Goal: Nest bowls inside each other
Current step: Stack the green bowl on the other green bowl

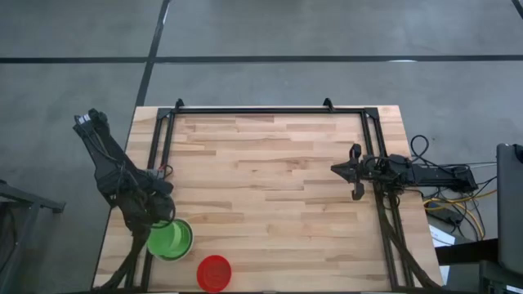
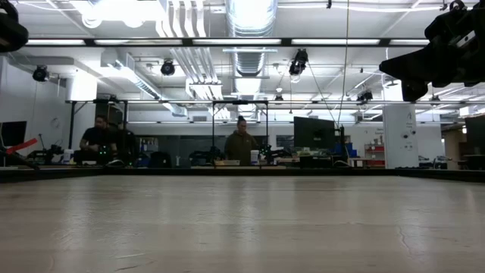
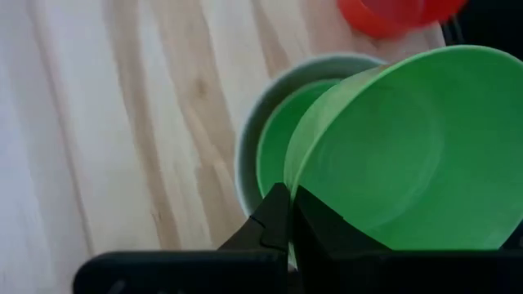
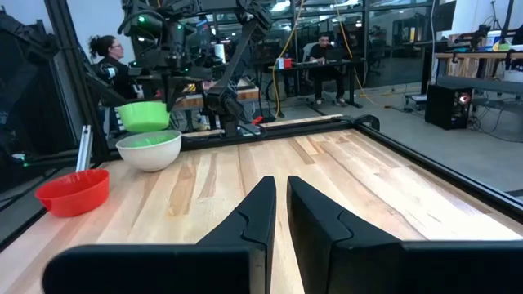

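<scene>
My left gripper (image 3: pixel 292 224) is shut on a bright green bowl (image 3: pixel 409 147) at the table's near left corner (image 1: pixel 170 238). The bowl hangs just above a pale grey-white bowl (image 3: pixel 249 143) that rests on the table with another green bowl (image 3: pixel 274 155) nested in it. In the right wrist view the held bowl (image 4: pixel 143 114) floats over the pale one (image 4: pixel 151 153). A red bowl (image 1: pixel 214 272) sits alone on the table nearer the front edge. My right gripper (image 4: pixel 279 200) waits shut at the right side (image 1: pixel 337 170), holding nothing. My left gripper pinches the green bowl's rim (image 3: pixel 292 192), one finger (image 3: pixel 327 233) inside the bowl and the other (image 3: pixel 270 224) outside its wall. The fingers slant steeply down from above. The bowl hangs clear of the table, mouth up, over the pale bowl.
A black frame rail (image 1: pixel 270 110) runs round the table's far and side edges. Cables (image 1: pixel 458 196) lie off the right edge. Bare wood (image 1: pixel 270 188) fills the table's middle. People sit at desks in the room beyond (image 2: pixel 241 144).
</scene>
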